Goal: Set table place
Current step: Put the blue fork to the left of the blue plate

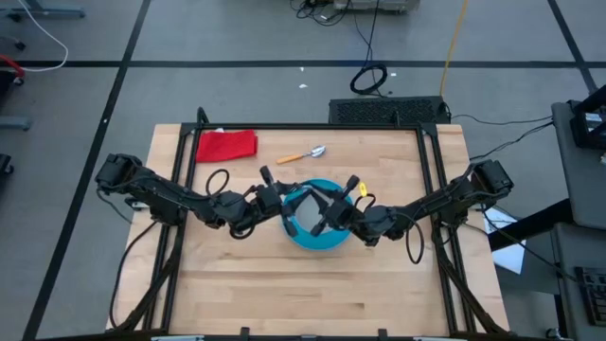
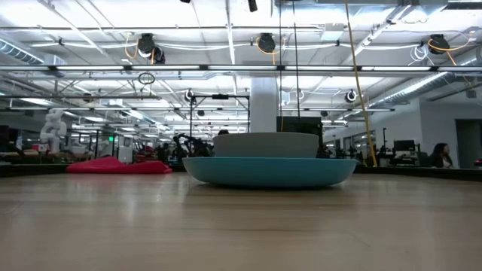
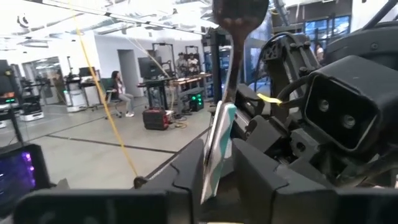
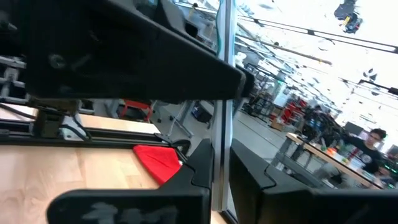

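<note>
Seen from above, both grippers are met over the blue plate (image 1: 317, 237) at the middle of the table (image 1: 284, 294). The fork (image 3: 219, 134) is upright with its pale handle between the part-open fingers of the left gripper (image 3: 214, 165) and is clamped between the closed fingers of the right gripper (image 4: 221, 163). The grey bowl (image 2: 266, 144) is seated in the plate. The spoon (image 1: 303, 154) and a red cloth (image 1: 226, 144) are set apart near the far edge.

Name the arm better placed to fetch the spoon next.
Left, probably. The spoon lies behind the plate with its orange handle toward the left end effector, the nearer one. Only the right end effector grips the fork now.
</note>
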